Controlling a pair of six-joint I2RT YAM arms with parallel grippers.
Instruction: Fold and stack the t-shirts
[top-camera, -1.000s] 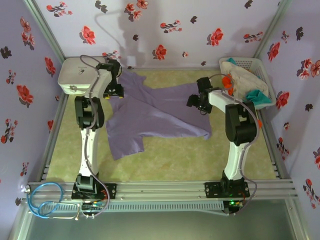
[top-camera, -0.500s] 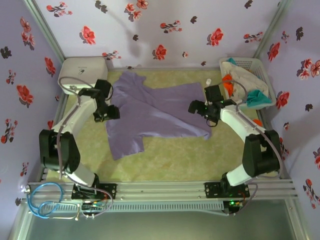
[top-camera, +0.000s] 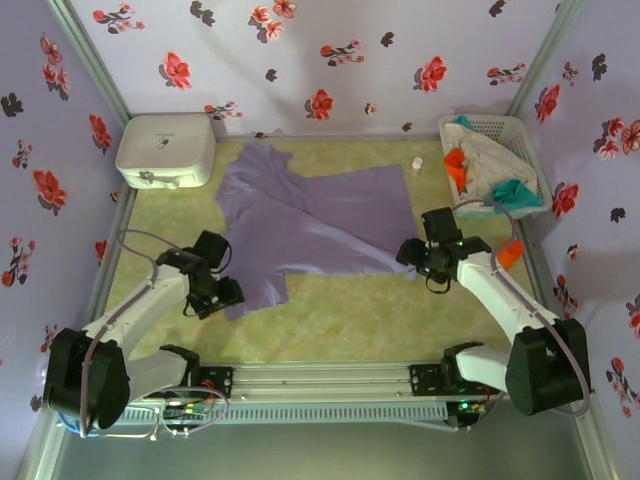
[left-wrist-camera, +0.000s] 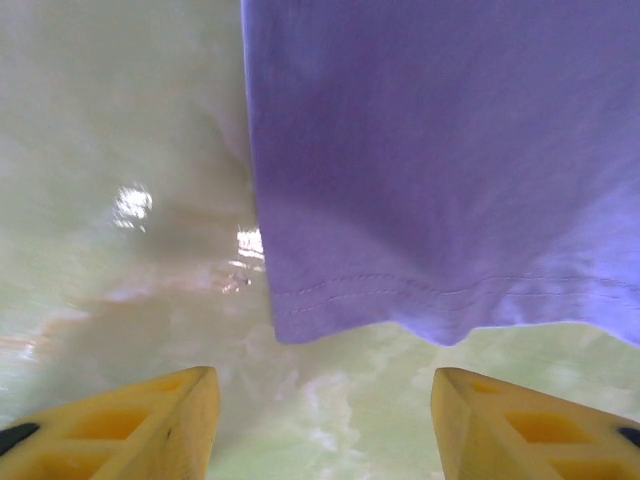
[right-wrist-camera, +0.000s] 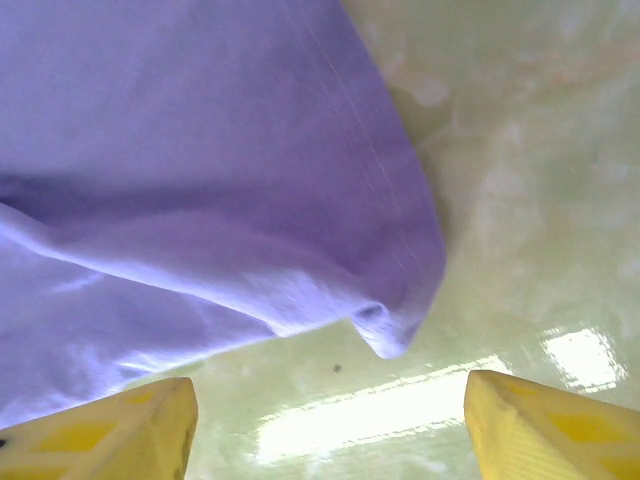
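A lavender-purple t-shirt (top-camera: 305, 225) lies spread and creased on the pale green table top. My left gripper (top-camera: 228, 296) is open beside the shirt's near left corner, and that hemmed corner (left-wrist-camera: 330, 310) lies just ahead of the yellow fingers (left-wrist-camera: 150, 420). My right gripper (top-camera: 410, 255) is open at the shirt's near right corner, whose curled tip (right-wrist-camera: 385, 335) sits between and just beyond the yellow fingertips (right-wrist-camera: 540, 420). Neither gripper holds cloth. More t-shirts, orange (top-camera: 455, 162), off-white (top-camera: 495, 155) and teal (top-camera: 515, 192), are heaped in the basket.
A white lattice basket (top-camera: 520, 135) stands at the back right corner. At the back left sits a white rounded box (top-camera: 165, 150). A small white object (top-camera: 417, 165) lies near the shirt's far right corner. Flowered walls close the table on three sides.
Both arms have swung from the shirt's far side down toward me and now sit low at its near corners. The shirt has shifted only slightly.
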